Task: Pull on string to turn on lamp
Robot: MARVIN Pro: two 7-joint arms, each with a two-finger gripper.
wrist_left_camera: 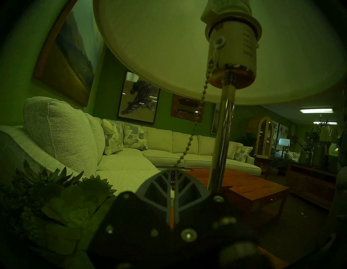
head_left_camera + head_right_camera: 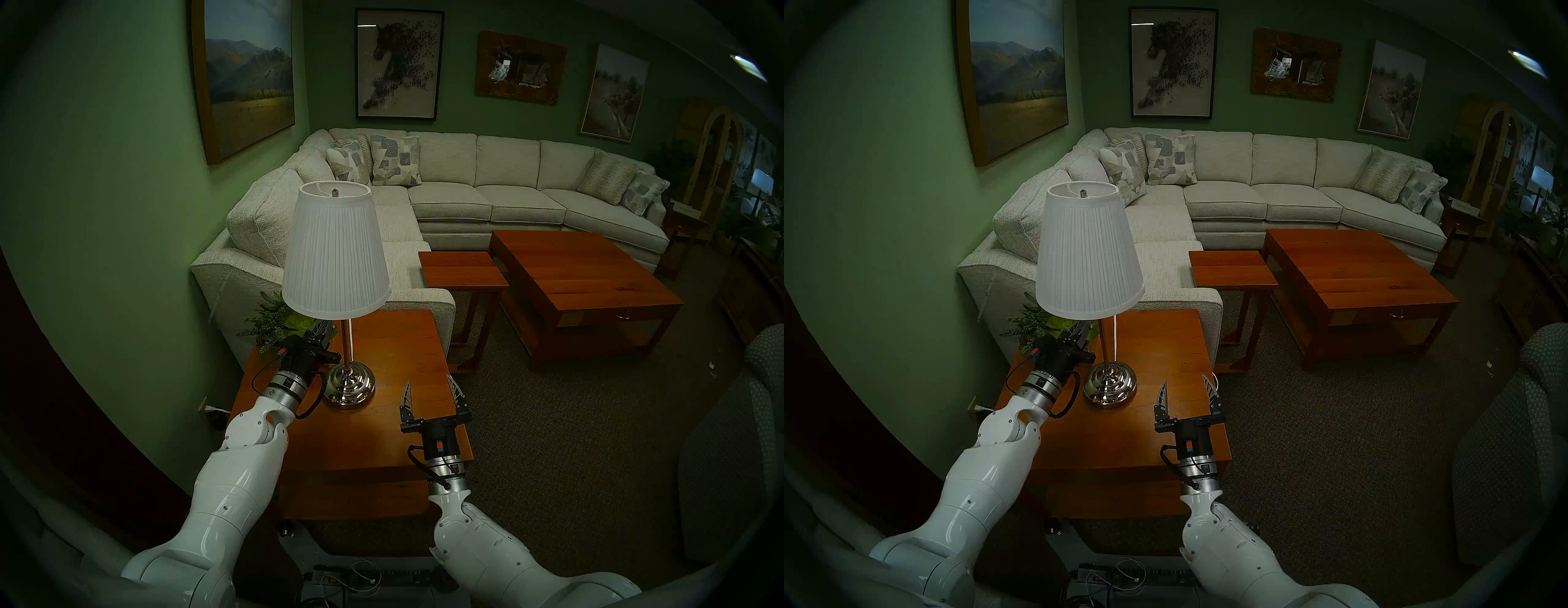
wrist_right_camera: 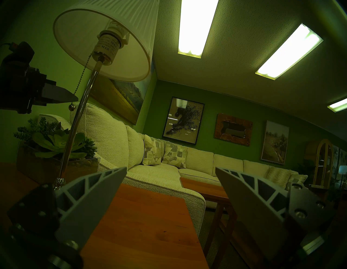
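The lamp stands on a wooden side table, with a white pleated shade, chrome pole and ribbed chrome base. It also shows in the head stereo right view. No glow shows from the shade. My left gripper reaches under the shade, just left of the pole. It is shut on the thin pull chain, which runs slanted from the socket into the closed fingertips. In the right wrist view the chain enters the left gripper, and its dark bead hangs just below. My right gripper is open and empty over the table's right side.
A potted succulent sits at the table's back left, right behind my left gripper. The green wall is close on the left. A cream sectional sofa stands behind the table. A small wooden table and a coffee table stand to the right.
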